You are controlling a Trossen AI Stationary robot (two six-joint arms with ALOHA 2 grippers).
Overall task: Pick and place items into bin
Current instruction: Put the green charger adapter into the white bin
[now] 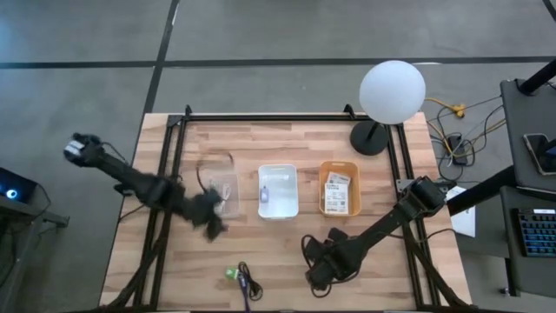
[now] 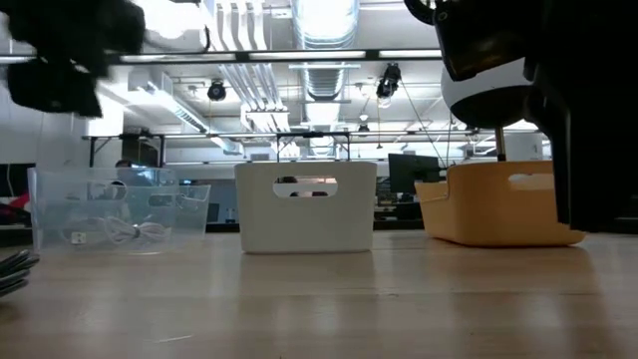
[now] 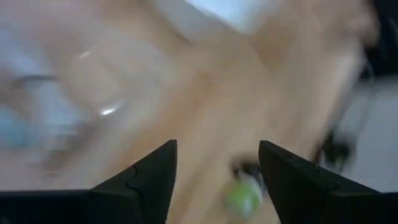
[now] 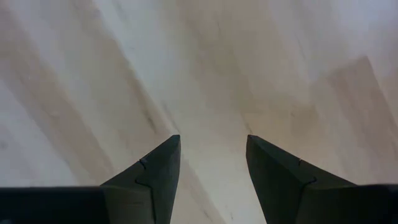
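A tiny green piece (image 1: 231, 273) and a black cable (image 1: 248, 283) lie on the wooden table near its near edge; in the left wrist view the green piece (image 3: 244, 196) shows blurred between my fingers, farther off. My left gripper (image 1: 211, 222) hangs open in front of the clear bin (image 1: 219, 189), which holds a pale string bundle (image 2: 115, 234). The white bin (image 1: 278, 191) holds a small item. The orange bin (image 1: 338, 188) holds white printed cards (image 1: 337, 189). My right gripper (image 1: 318, 271) is open, low over bare wood (image 4: 211, 93), right of the cable.
A white globe lamp (image 1: 392, 90) on a black base stands at the far right of the table. Black frame rails (image 1: 170, 165) run along the left, right and far sides. Bare wood lies between the bins and the near edge.
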